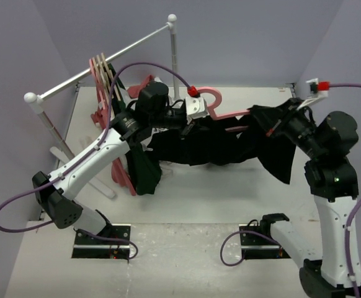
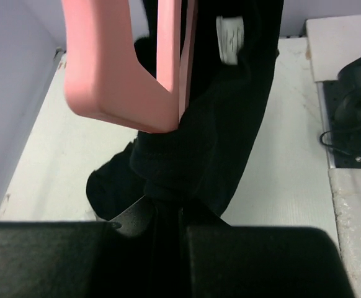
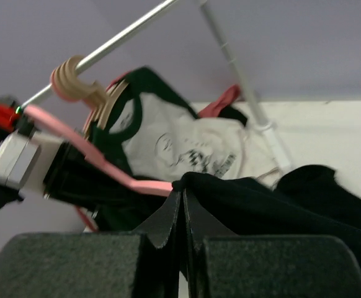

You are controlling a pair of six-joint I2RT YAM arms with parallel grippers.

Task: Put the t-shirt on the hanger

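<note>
The pink hanger [image 1: 213, 99] is held up over the table's back middle, its hook curling back toward my left gripper [image 1: 190, 121]. In the left wrist view the hook [image 2: 112, 81] stands just beyond the shut jaws [image 2: 168, 208], with black fabric bunched where the hanger enters them. The black t-shirt [image 1: 218, 146] hangs stretched between both grippers and droops toward the table; it also shows in the left wrist view [image 2: 230, 124]. My right gripper [image 1: 278, 127] is shut on an edge of the t-shirt [image 3: 280, 198], right at the tip of the hanger's arm [image 3: 106, 164], jaws [image 3: 182, 195] together.
A white clothes rail [image 1: 106, 65] crosses the back left and carries beige hangers [image 1: 106, 74]. A white printed shirt [image 3: 187, 146] hangs there. A dark green garment [image 1: 144, 171] hangs below my left arm. The rail's post [image 1: 174, 56] stands behind the hanger.
</note>
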